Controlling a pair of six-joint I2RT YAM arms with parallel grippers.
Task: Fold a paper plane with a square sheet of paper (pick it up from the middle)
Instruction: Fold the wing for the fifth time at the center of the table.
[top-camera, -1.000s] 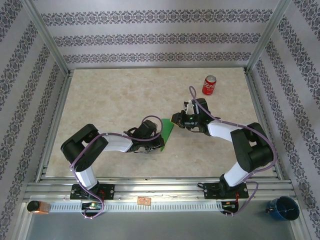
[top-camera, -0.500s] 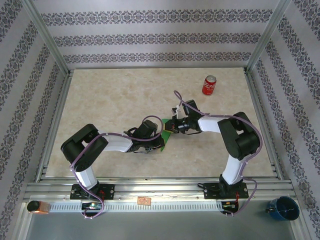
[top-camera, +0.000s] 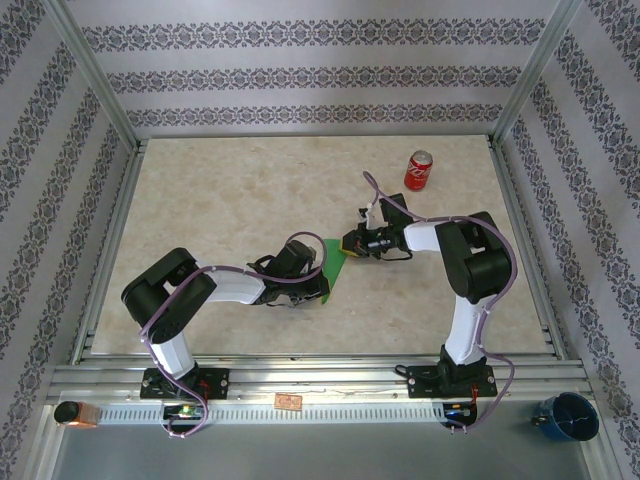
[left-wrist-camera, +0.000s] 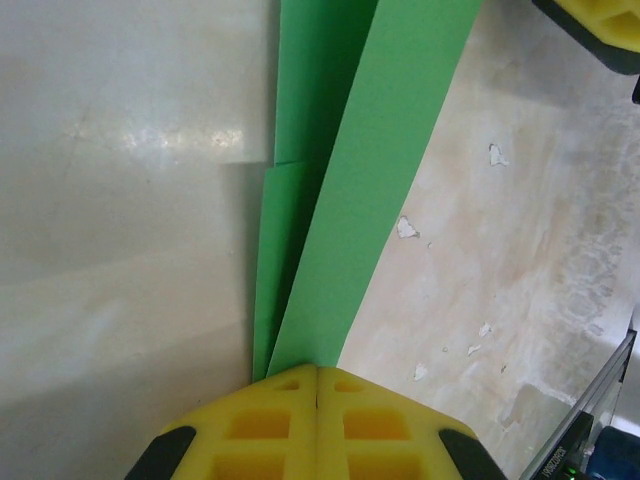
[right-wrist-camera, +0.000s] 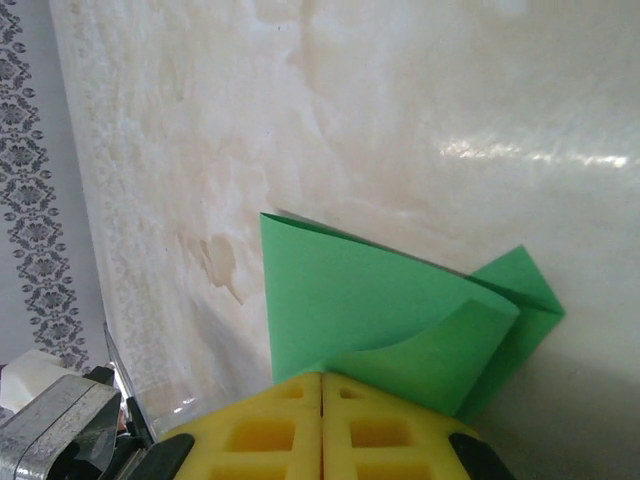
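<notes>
A red aluminium soda can (top-camera: 418, 171) stands upright near the far right corner of the beige marbled counter (top-camera: 230, 200). Beyond its near right corner sits a dark blue cup (top-camera: 566, 416), perhaps a mug. Grey patterned wall panels (top-camera: 300, 75) surround the counter.

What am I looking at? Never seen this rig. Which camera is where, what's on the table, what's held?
Two robot arms, the left arm and the right arm, are bolted at the near edge of the table. The wide picture is from a fixed camera above and behind them. The close-ups are from a camera on each wrist; the yellow pads at the bottom are that arm's jaws. A red soda can sits at the far right. Both arms' jaws are shut on a partly folded green paper between them.
</notes>
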